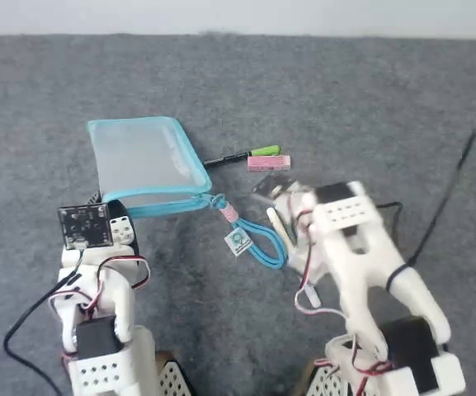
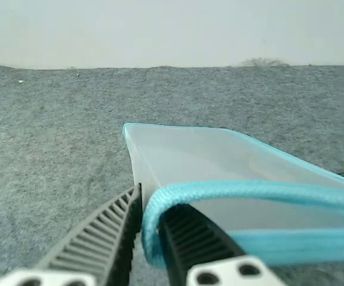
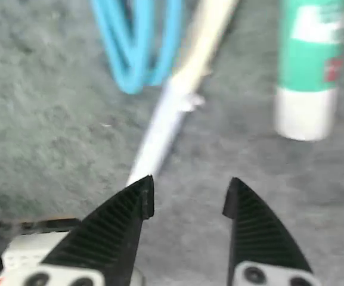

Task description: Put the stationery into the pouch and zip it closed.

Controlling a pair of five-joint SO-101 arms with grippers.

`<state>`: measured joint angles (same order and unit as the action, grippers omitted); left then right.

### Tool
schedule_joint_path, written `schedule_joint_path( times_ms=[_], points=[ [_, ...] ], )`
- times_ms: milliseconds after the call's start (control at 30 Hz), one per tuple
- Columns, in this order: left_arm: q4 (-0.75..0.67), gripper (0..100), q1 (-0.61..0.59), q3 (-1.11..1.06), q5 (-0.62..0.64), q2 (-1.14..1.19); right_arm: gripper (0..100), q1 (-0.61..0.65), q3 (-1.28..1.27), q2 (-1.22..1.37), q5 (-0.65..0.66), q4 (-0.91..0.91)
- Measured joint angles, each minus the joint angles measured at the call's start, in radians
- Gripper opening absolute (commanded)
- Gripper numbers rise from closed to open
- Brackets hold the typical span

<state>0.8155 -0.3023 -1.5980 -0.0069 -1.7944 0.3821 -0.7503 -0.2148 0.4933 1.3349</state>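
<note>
The pouch (image 1: 143, 161) lay left of centre in the high view. It looked thin, soft and light, likely to buckle or slide unless held. The left gripper (image 2: 151, 205) was clamped on its teal rim (image 2: 231, 189) at the near corner, a sound hold. The right gripper (image 3: 189, 187) stood open over a pen (image 3: 160, 128), beside a glue stick (image 3: 307, 65) and the strap (image 3: 137, 47). The pen seemed light, stiff and prone to roll, best pinched mid-shaft. Bare table (image 1: 369, 91) lay around, though the strap crowded the pen.
</note>
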Motion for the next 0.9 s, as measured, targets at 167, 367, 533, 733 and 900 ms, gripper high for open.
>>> schedule_joint_path(
  times_ms=[167, 367, 533, 733, 900],
  points=[
    [-0.002, 1, 0.000, 0.000, -0.002, 0.000, 17.2, 0.089, -0.091, -0.012, -0.078, -0.110],
    [-0.002, 1, 0.000, 0.000, -0.006, 0.000, 17.0, 0.087, -0.138, -0.015, -0.098, -0.187],
    [-0.002, 1, 0.000, 0.000, -0.006, 0.000, 16.4, 0.040, -0.199, -0.032, -0.101, -0.273],
    [-0.002, 1, 0.000, 0.000, -0.006, 0.000, 0.2, -0.034, -0.232, -0.057, -0.100, -0.325],
    [-0.002, 1, 0.000, 0.000, -0.006, 0.000, 2.9, -0.157, -0.219, -0.055, -0.098, -0.328]
  ],
)
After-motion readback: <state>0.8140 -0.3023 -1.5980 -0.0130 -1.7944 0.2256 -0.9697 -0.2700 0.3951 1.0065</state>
